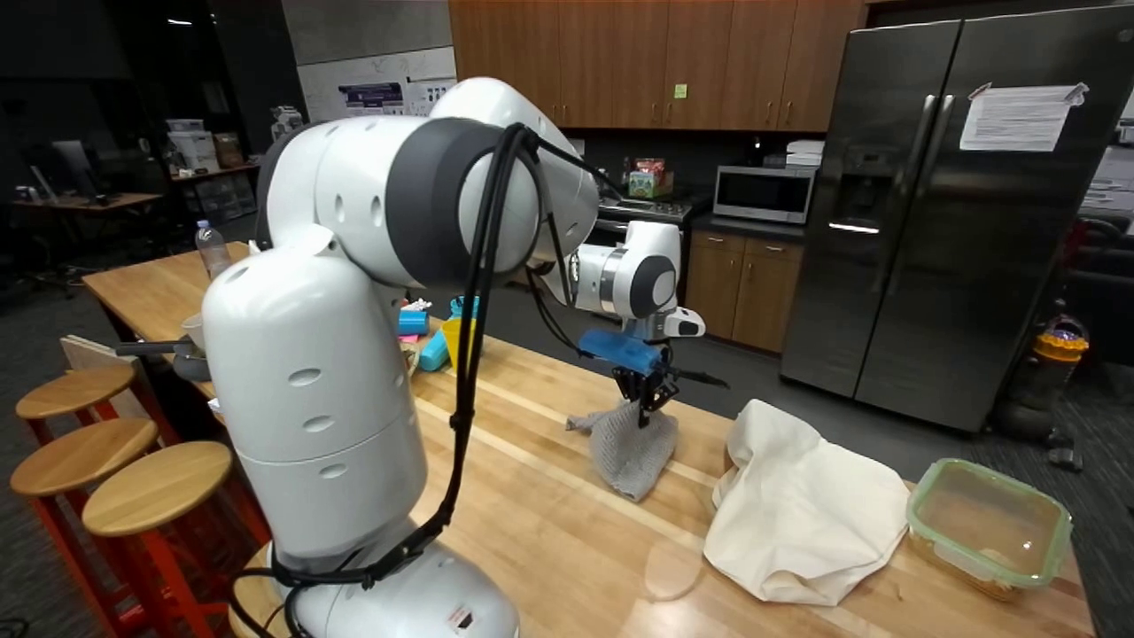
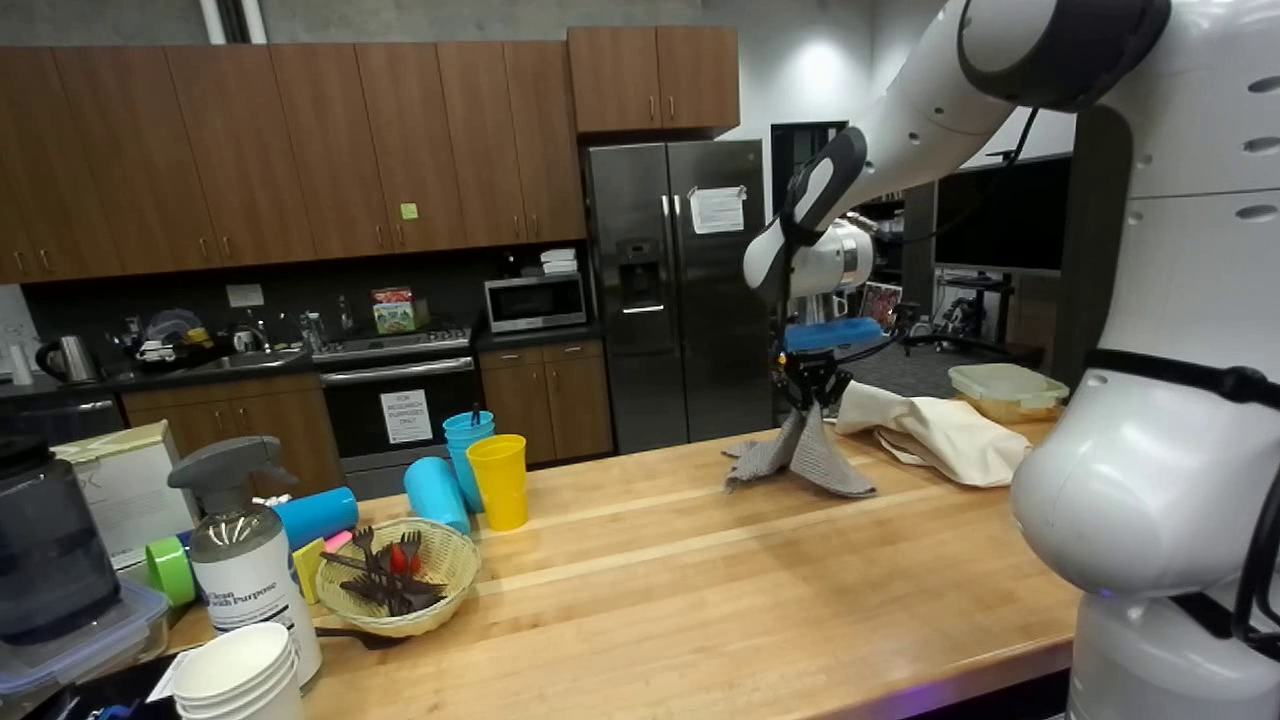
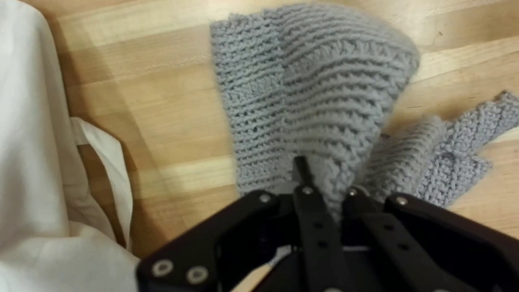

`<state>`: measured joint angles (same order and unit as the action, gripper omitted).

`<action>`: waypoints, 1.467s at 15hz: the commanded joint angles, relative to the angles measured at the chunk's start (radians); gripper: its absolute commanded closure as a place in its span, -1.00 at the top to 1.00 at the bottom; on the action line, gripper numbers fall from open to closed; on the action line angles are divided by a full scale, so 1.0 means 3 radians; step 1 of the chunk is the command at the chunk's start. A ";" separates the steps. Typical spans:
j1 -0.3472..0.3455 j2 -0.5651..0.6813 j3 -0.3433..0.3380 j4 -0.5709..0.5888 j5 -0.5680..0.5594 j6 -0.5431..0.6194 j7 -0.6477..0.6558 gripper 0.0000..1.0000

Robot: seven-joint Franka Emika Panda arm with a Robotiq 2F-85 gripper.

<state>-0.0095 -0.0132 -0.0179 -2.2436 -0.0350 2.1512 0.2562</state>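
Quite near grey cloth point(image 1: 629, 454) — cream fabric point(image 1: 806, 509), then lidded container point(image 1: 990, 523).

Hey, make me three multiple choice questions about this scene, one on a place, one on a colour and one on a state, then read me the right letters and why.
1. Where does the cream fabric lie relative to the gray knit cloth and the lidded container?
A. Inside the container
B. Underneath both
C. Between them

2. What colour is the upright cup next to the blue cups?
A. Yellow
B. Black
C. Purple

3. How does the gripper stand?
A. Wide open
B. Shut on the gray knit cloth
C. Shut on nothing

1 is C, as both exterior views show it there.
2 is A, as its side is plainly yellow.
3 is B, as the cloth rises to a peak at the closed jaws.
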 commanded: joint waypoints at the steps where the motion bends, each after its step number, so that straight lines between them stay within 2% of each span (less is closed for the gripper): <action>1: -0.0004 -0.0020 0.0017 0.0000 0.0001 -0.0009 0.0005 -0.89; 22: 0.0003 -0.0075 0.0038 -0.0032 0.0001 -0.0009 0.0021 -0.89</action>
<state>-0.0062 -0.0358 -0.0086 -2.2551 -0.0350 2.1512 0.2630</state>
